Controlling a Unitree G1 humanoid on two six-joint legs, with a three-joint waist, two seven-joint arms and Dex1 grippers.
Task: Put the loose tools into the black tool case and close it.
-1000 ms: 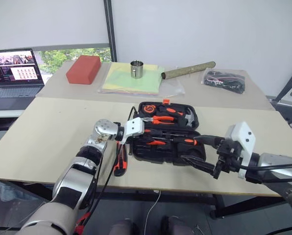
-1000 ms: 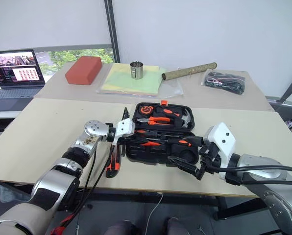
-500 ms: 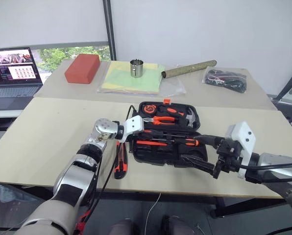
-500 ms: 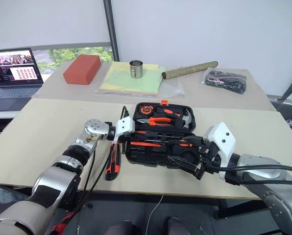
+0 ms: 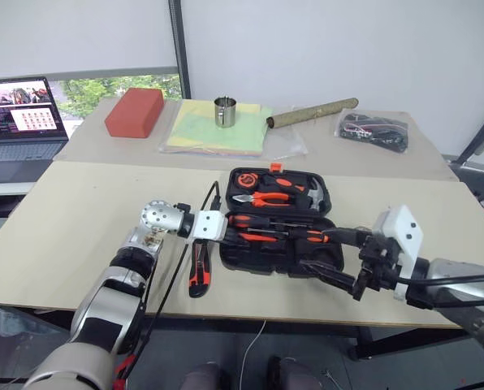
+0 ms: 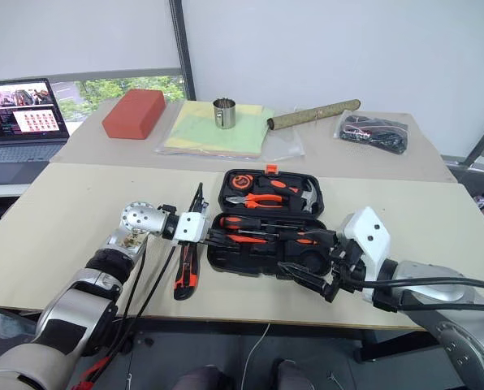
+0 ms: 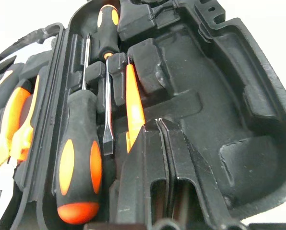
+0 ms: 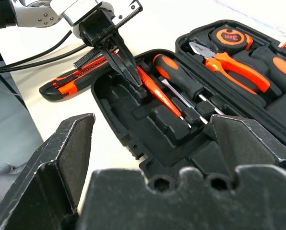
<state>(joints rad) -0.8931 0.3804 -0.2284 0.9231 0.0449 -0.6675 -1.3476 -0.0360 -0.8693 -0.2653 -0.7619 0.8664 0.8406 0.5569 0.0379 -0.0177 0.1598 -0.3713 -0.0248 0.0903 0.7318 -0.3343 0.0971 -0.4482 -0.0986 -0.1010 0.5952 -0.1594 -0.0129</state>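
The black tool case lies open mid-table. Its near half holds two screwdrivers with orange-black handles and a small flat orange tool. An orange-black utility knife lies on the table just left of the case. My left gripper is shut and empty, and its tips reach over the case's left edge to the end of the flat orange tool. My right gripper stands open and empty at the case's near right corner.
The case's far half holds orange-handled pliers, a hammer and an orange tape measure. The back table carries a red block, a metal cup on yellow sheets, a cardboard tube and a bag of cables. A laptop sits far left.
My left gripper has drawn back a little to the left, from over the case to its left edge, and has rolled. The right gripper has stayed put.
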